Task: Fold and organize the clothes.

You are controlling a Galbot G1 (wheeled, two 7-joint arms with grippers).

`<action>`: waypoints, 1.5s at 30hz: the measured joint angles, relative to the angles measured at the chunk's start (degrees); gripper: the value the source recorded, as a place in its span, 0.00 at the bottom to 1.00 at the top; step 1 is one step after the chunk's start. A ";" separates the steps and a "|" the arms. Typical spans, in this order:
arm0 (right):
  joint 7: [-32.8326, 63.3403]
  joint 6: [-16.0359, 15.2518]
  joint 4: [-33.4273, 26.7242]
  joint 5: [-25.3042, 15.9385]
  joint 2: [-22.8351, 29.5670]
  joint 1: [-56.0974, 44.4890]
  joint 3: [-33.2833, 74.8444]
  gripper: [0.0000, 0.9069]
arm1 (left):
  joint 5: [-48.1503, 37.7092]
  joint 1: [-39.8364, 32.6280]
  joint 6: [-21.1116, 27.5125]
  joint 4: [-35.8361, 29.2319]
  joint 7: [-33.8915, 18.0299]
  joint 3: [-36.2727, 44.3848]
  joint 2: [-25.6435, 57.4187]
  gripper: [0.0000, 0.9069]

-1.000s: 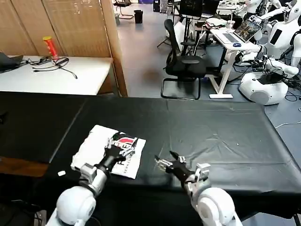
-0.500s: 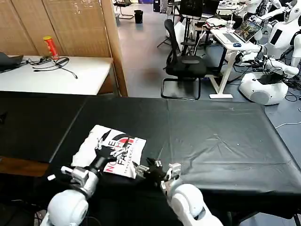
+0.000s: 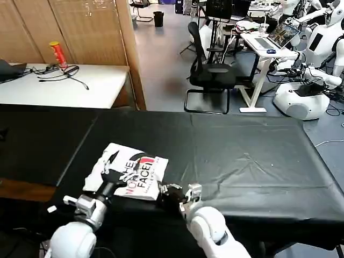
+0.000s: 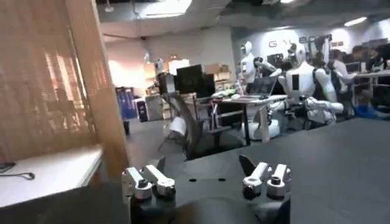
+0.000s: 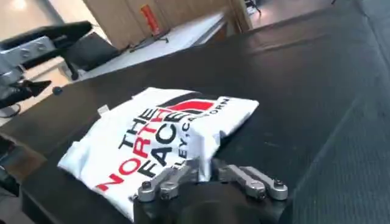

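The clothes are one white T-shirt (image 3: pixel 131 173), folded into a rough rectangle on the black tablecloth (image 3: pixel 242 156) near the table's front left, with its black-and-red logo facing up. My right gripper (image 3: pixel 163 190) is at the shirt's near right corner. In the right wrist view this gripper (image 5: pixel 204 164) is shut on a pinched white fold of the T-shirt (image 5: pixel 152 131). My left gripper (image 3: pixel 109 165) hovers over the shirt's left part. In the left wrist view it (image 4: pixel 204 163) stands open with nothing between its fingers.
A white desk (image 3: pixel 64 86) with a red can (image 3: pixel 55 54) and cables stands beyond the table at back left. An office chair (image 3: pixel 209 75) and other robots are farther back. The tablecloth stretches bare to the right of the shirt.
My right gripper has moved left along the front edge to the shirt's near right corner and closed on it. The left gripper has drawn back off the logo toward the shirt's left side.
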 joint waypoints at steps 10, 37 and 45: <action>3.56 -7.68 8.80 1.23 -7.26 -4.28 10.27 0.02 | 0.52 -0.40 -0.75 2.32 -0.59 -0.02 -0.32 0.97; 3.31 -7.65 22.86 -4.03 -14.39 -19.08 25.77 0.97 | -7.43 4.20 -1.02 2.77 -8.21 0.66 0.37 0.97; 4.97 14.84 22.36 -14.43 -13.18 -27.93 24.13 0.97 | -7.93 9.53 0.02 -1.61 -9.66 0.25 1.37 0.97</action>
